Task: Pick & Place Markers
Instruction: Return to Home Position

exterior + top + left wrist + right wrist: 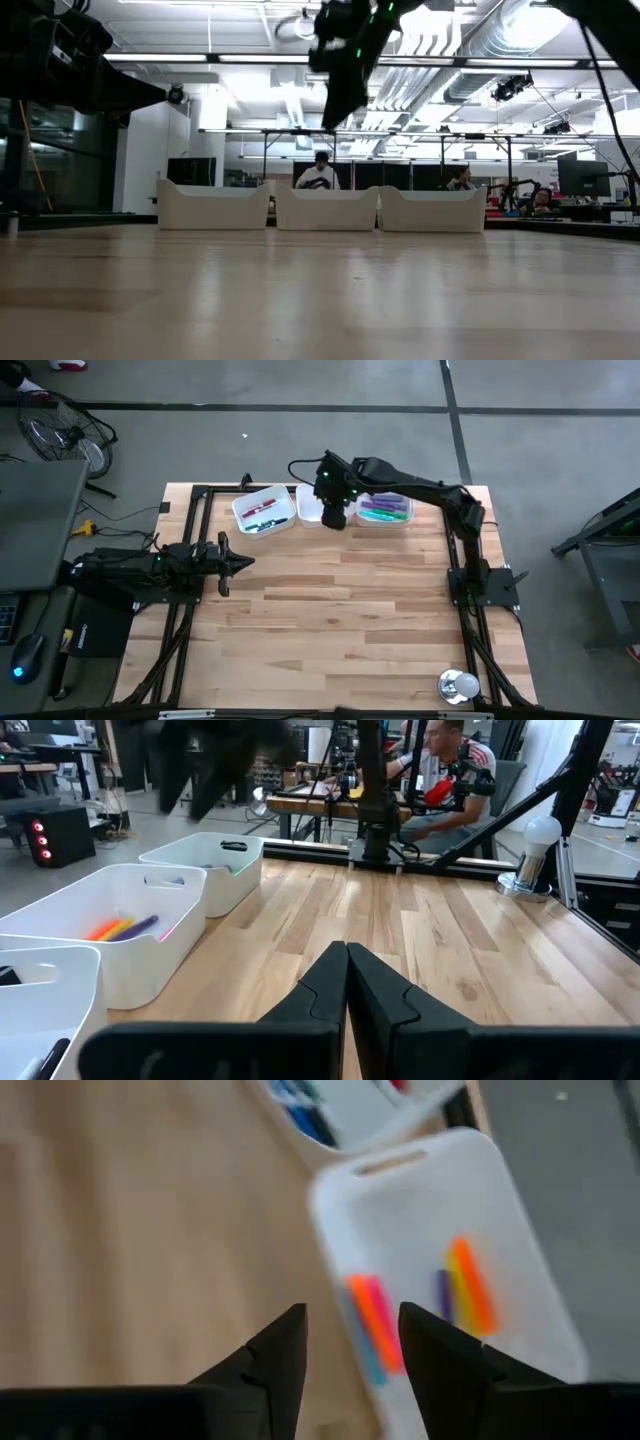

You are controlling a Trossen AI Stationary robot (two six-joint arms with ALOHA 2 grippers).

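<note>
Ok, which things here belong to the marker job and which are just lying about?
Job: coloured pen-shaped markers; three white plastic bins; right gripper, fingers open, over the middle one; left gripper, parked at the wooden table's left.
Lying about: white bulb on a silver base; wire floor fan; dark computer mouse.

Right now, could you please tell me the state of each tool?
Left tool: closed, empty, parked at left.
Right tool: open, empty, above the middle bin.
</note>
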